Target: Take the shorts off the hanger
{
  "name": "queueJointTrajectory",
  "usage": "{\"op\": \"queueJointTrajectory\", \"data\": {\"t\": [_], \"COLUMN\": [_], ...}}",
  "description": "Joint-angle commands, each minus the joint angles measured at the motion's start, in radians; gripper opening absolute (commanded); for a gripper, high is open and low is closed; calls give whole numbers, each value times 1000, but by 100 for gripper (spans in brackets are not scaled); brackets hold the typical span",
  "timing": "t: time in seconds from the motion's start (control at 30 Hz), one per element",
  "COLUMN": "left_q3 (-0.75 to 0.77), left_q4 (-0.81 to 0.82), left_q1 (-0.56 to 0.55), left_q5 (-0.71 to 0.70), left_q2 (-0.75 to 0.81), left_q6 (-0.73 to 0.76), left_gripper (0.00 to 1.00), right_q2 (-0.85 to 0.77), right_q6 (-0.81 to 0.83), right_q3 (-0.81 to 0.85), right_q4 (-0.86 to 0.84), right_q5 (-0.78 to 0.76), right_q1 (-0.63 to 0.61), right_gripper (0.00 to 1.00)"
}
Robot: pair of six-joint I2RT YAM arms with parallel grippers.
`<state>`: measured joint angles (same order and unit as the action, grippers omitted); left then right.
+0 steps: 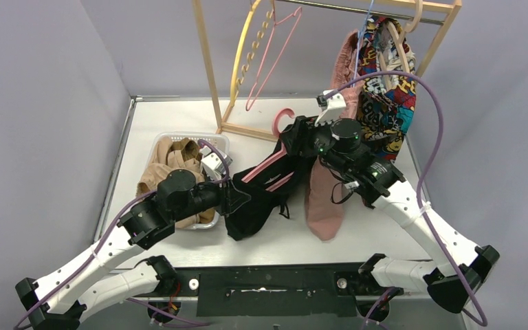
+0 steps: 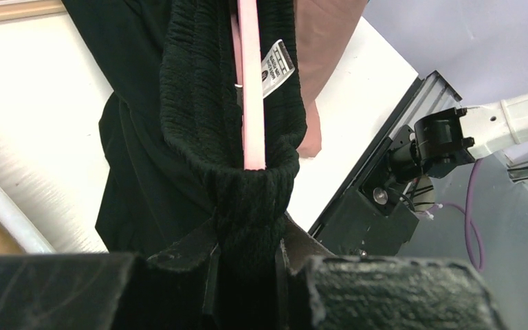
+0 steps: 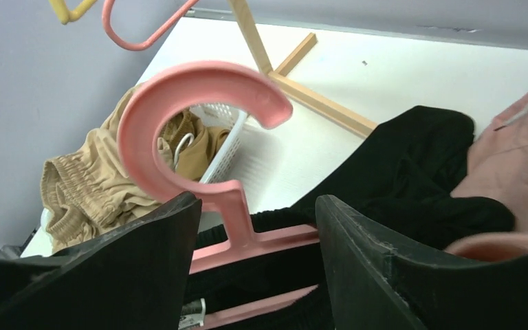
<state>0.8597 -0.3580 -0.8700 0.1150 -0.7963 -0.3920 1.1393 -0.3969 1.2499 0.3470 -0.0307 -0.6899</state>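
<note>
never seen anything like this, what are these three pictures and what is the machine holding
It is a robot with two arms fixed at the near edge of a white table. One picture looks down from above; the other two come from cameras on each wrist. The left gripper is shut on the gathered waistband of the black fabric shorts, which still hang on a pink plastic hanger. The right gripper has its fingers open on either side of that hanger's neck, not clamped. On the table stand a white plastic basket holding tan shorts and a wooden clothes rack. Dusty pink shorts drape beside the black ones.
</note>
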Motion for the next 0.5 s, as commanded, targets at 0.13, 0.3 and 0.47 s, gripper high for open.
{"op": "queueJointTrajectory", "data": {"t": [0.13, 0.3, 0.47], "left_q3": [23, 22, 30], "left_q4": [163, 159, 159], "left_q1": [-5, -5, -6], "left_q5": [22, 24, 24], "left_q2": [29, 25, 21], "left_q6": [-23, -19, -16], "left_gripper": [0, 0, 0], "right_q2": [65, 68, 66], "right_q6": [-11, 8, 28], "right_q3": [-32, -42, -51], "right_q4": [-136, -153, -146], "right_q5": [148, 213, 189], "right_q1": [11, 12, 13], "right_gripper": [53, 52, 35]}}
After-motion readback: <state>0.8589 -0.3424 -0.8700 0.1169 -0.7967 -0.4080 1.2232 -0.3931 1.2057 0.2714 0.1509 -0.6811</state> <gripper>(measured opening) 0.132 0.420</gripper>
